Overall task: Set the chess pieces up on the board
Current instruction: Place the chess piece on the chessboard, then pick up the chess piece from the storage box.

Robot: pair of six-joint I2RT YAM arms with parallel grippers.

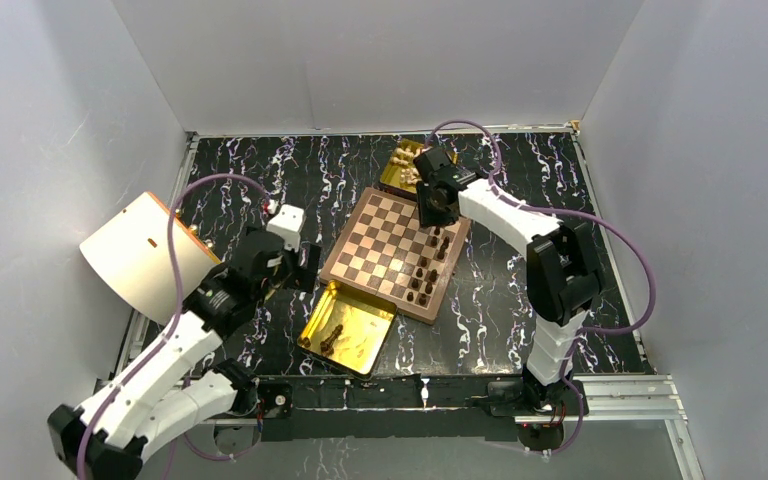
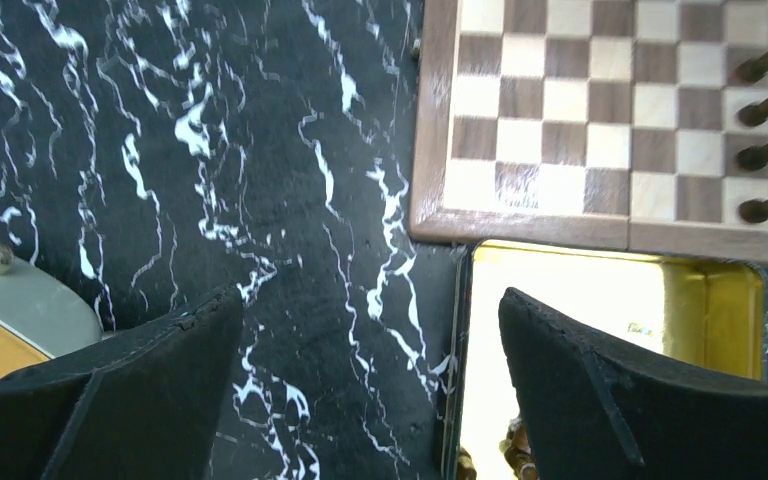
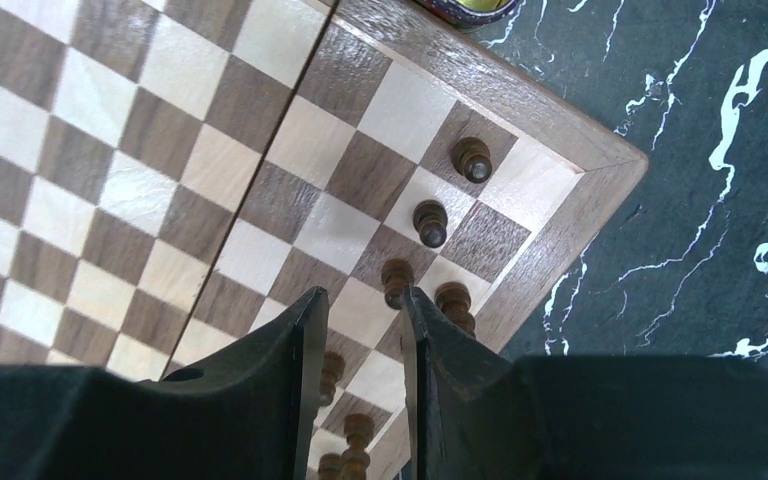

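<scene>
Two arms at a chessboard — the right one hanging over it, the left one beside it.

The black marbled surface (image 1: 520, 300) is carrying the board (image 1: 380, 235) at its middle, with the near gold tray (image 1: 360, 335) sitting right against its near rim and the far gold tray (image 1: 395, 175) at its far corner. The left gripper (image 2: 370, 300) is hovering spread wide and empty over bare surface beside the near gold tray. The right gripper (image 3: 362, 300) is hanging over the board's right side, jaws parted only narrowly, grasping nothing. Dark chess pieces (image 3: 430, 222) are standing in two rows along that edge — a few loose pieces (image 1: 332, 338) are lying in the near gold tray.
</scene>
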